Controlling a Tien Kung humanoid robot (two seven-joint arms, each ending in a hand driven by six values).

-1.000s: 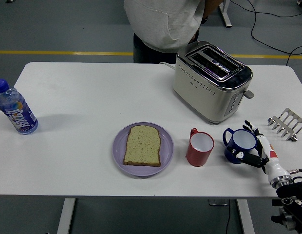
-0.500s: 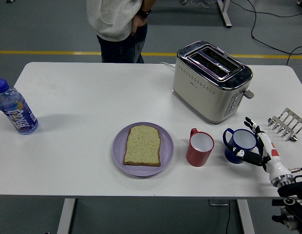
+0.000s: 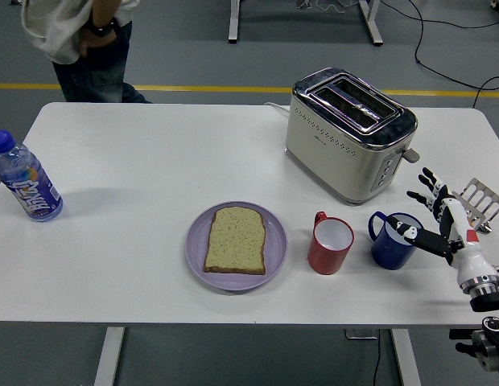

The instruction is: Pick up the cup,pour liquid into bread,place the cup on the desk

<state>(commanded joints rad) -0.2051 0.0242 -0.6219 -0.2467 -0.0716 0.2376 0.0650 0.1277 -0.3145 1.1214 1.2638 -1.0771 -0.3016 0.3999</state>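
Reaching in from the lower right, our right hand (image 3: 433,219) has its black-tipped fingers (image 3: 427,174) spread and holding nothing — one digit reaches across above the mouth of the dark blue handled cup (image 3: 393,240), the rest fan up beside it. We judge the cup has just been let go on the table: the open hand is rising off it and next must withdraw to the right.

Just left of it stands a red mug with a white inside (image 3: 329,244), between the blue cup and the round lilac plate (image 3: 198,251) carrying a slice of brown bread (image 3: 236,239). That mug sits outside the withdrawal path, so we need not clear it. Behind the hand rests a small metal toast rack (image 3: 483,193); farther back, a cream two-slot toaster (image 3: 349,131). Far left stands a blue-capped bottle (image 3: 26,178), and a person (image 3: 72,32) stands beyond the table's far left corner.
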